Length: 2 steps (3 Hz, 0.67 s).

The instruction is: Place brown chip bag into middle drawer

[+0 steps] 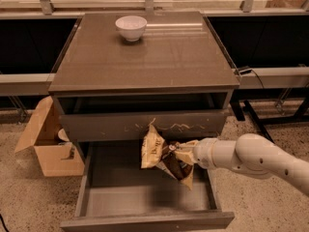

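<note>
The brown chip bag (161,157) is crumpled, with a dark brown middle and pale yellow edges. It hangs over the open middle drawer (145,221), above its grey floor. My gripper (177,154) comes in from the right on a white arm and is opening at the bag's right side. The bag sits just below the closed drawer front with pale scratch marks (145,126). The bag's lower tip hangs toward the right part of the drawer floor; I cannot tell if it touches.
A white bowl (131,27) stands at the back of the cabinet top (145,57). An open cardboard box (48,144) sits on the floor left of the cabinet. Black cables and metal legs lie at the right.
</note>
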Each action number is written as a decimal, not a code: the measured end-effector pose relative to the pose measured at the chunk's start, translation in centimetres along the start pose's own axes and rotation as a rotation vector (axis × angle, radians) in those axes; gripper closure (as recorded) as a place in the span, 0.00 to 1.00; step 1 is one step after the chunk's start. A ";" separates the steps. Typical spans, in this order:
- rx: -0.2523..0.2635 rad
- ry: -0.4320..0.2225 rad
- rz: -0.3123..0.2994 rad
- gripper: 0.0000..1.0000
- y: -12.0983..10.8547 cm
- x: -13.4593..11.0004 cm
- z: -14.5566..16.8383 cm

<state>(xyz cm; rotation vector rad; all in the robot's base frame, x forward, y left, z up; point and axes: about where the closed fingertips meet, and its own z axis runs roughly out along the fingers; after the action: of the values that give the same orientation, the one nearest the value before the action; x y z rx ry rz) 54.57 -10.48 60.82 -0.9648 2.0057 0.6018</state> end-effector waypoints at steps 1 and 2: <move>-0.028 -0.021 0.071 0.58 -1.5 2.6 1.7; -0.052 -0.020 0.125 0.35 -2.3 4.6 3.0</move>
<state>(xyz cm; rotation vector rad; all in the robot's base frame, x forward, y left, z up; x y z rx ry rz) 56.07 -11.66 55.21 -0.8652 2.0521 0.7325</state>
